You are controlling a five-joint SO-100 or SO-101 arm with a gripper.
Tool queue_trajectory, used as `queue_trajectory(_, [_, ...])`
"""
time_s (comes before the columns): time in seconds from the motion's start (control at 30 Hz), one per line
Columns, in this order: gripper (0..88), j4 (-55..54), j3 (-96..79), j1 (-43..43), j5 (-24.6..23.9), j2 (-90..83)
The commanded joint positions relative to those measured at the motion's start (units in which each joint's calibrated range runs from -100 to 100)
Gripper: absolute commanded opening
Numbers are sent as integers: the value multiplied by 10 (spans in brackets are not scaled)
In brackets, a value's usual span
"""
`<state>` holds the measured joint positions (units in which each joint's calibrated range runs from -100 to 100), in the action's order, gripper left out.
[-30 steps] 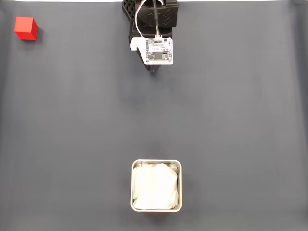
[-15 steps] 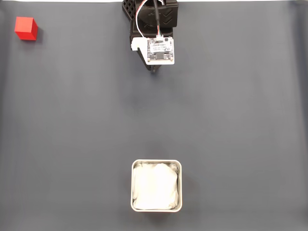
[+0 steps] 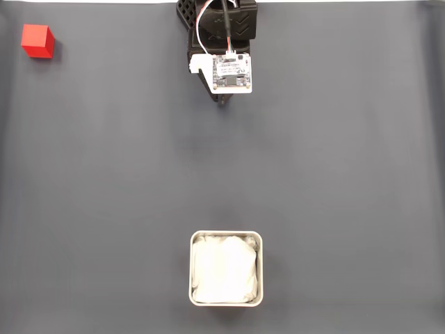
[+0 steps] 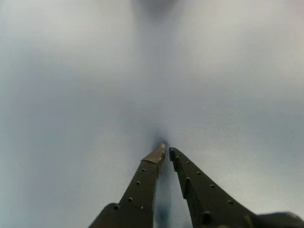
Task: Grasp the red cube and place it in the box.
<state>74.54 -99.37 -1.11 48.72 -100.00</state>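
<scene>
The red cube (image 3: 37, 41) sits at the far top left of the dark mat in the fixed view. The box (image 3: 227, 268), a square metal tin with white wrinkly lining, stands at the bottom centre with nothing in it but the lining. My gripper (image 3: 222, 101) is at the top centre, mostly under the white camera board, far right of the cube and well above the box. In the wrist view the gripper (image 4: 166, 150) points at bare mat, its two dark fingers nearly touching at the tips, shut with nothing held.
The dark grey mat (image 3: 334, 167) covers the whole table. The arm's black base (image 3: 219, 21) stands at the top edge. A pale strip of table edge runs along the top.
The gripper and its white board have crept very slightly toward the right of the fixed view. Cube and box have not moved.
</scene>
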Motion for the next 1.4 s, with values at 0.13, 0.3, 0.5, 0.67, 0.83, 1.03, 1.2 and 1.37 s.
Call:
queue_trajectory(0.13, [0,13,-5,-3,4,0])
queue_trajectory(0.3, [0,-45,-4,2,-7,1])
queue_trajectory(0.5, [0,-156,70,5,-5,36])
queue_trajectory(0.67, [0,-217,200,5,13,101])
queue_trajectory(0.83, [0,-238,318,3,26,167])
queue_trajectory(1.03, [0,-213,447,6,29,263])
queue_trajectory(1.2, [1,-185,548,12,30,336])
queue_trajectory(1.37, [3,-160,620,27,30,397])
